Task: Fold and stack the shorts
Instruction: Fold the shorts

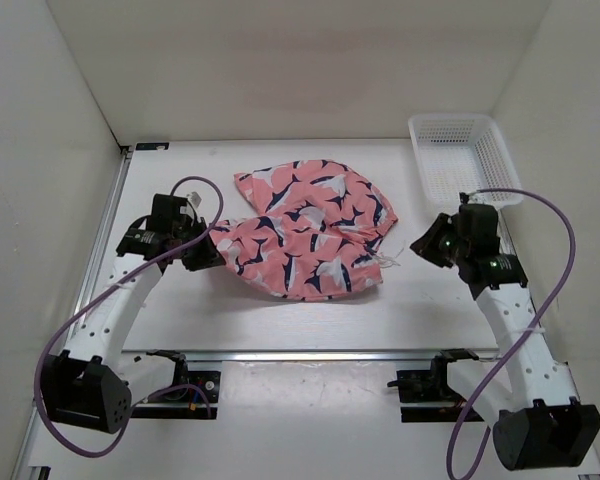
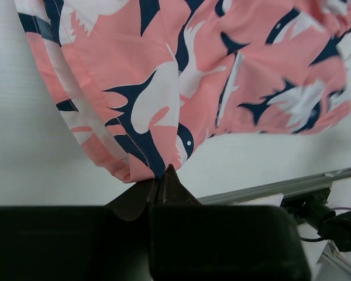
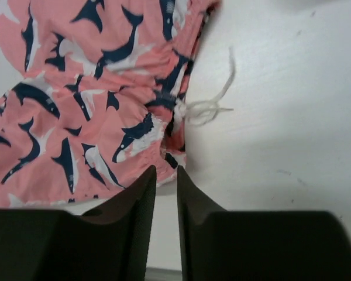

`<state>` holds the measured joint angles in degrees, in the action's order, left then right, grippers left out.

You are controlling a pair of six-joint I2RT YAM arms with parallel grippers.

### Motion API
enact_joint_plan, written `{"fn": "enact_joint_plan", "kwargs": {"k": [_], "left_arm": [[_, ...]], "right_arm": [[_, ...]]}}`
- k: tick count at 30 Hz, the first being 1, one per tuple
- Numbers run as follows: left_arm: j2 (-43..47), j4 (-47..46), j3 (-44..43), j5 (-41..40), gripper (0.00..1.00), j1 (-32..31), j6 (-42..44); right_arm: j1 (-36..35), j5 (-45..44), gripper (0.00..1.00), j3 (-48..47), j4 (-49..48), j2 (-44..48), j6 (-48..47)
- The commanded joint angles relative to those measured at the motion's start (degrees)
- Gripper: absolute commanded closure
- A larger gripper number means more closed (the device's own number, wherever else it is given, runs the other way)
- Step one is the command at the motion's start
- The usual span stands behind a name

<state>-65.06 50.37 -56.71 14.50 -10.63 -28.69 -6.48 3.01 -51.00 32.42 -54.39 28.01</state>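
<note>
The salmon-pink shorts with the navy-and-white print lie crumpled on the white table, partly doubled over. My left gripper is at their left end, shut on a hem corner; in the left wrist view the fabric hangs off the closed fingertips. My right gripper hovers just right of the shorts, not touching them. In the right wrist view its jaws stand a narrow gap apart with nothing between them, close to the waist corner. A white drawstring trails onto the table.
A white mesh basket stands at the back right, beyond the right gripper. White walls close the table in at the left, back and right. A metal rail runs along the near edge in front of the arm bases.
</note>
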Motion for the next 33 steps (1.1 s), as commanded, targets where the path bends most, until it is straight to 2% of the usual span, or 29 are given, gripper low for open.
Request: {"fn": "enact_joint_plan", "kwargs": {"k": [1, 4, 6, 7, 9, 10, 14, 17, 22, 25, 33], "left_arm": [[4.1, -2.9, -0.3, -2.2, 0.90, -0.3, -0.8], [4.6, -2.9, 0.3, -2.7, 0.90, -0.3, -1.5], [5.1, -2.9, 0.3, -3.2, 0.90, -0.3, -2.0], [5.1, -2.9, 0.3, -3.3, 0.90, -0.3, -2.0], [5.1, -2.9, 0.3, -3.3, 0.90, -0.3, -2.0], [5.1, -2.9, -0.3, -3.3, 0.90, -0.3, -2.0], [4.6, -2.9, -0.3, -3.3, 0.90, -0.3, -2.0], [4.0, -2.9, -0.3, -3.3, 0.90, -0.3, -2.0], [4.0, -2.9, -0.3, -3.3, 0.90, -0.3, -2.0], [4.0, -2.4, -0.9, -3.8, 0.90, -0.3, -2.0], [3.5, -2.4, -0.9, -4.8, 0.90, -0.3, -1.5]], "right_arm": [[0.1, 7.8, 0.80, 3.9, 4.8, 2.9, 10.1], [-1.0, 15.4, 0.79, 12.6, -0.3, 4.2, 20.6], [-1.0, 18.1, 0.72, 17.0, -6.7, 6.7, 24.8], [-1.0, 18.1, 0.62, 19.3, -7.9, 7.3, 27.0], [-1.0, 18.1, 0.55, 20.1, -7.9, 7.3, 27.5], [-1.0, 18.1, 0.48, 20.1, -7.9, 6.8, 27.5], [-2.8, 18.1, 0.41, 23.5, -7.2, 6.9, 27.5], [-4.1, 17.5, 0.41, 27.6, -10.5, 6.9, 28.1], [-7.1, 16.2, 0.41, 30.4, -18.3, 1.4, 28.6], [-10.0, 12.6, 0.40, 30.4, -22.5, -2.8, 29.6], [-13.2, 9.4, 0.40, 29.3, -32.1, -13.4, 30.3]]}}
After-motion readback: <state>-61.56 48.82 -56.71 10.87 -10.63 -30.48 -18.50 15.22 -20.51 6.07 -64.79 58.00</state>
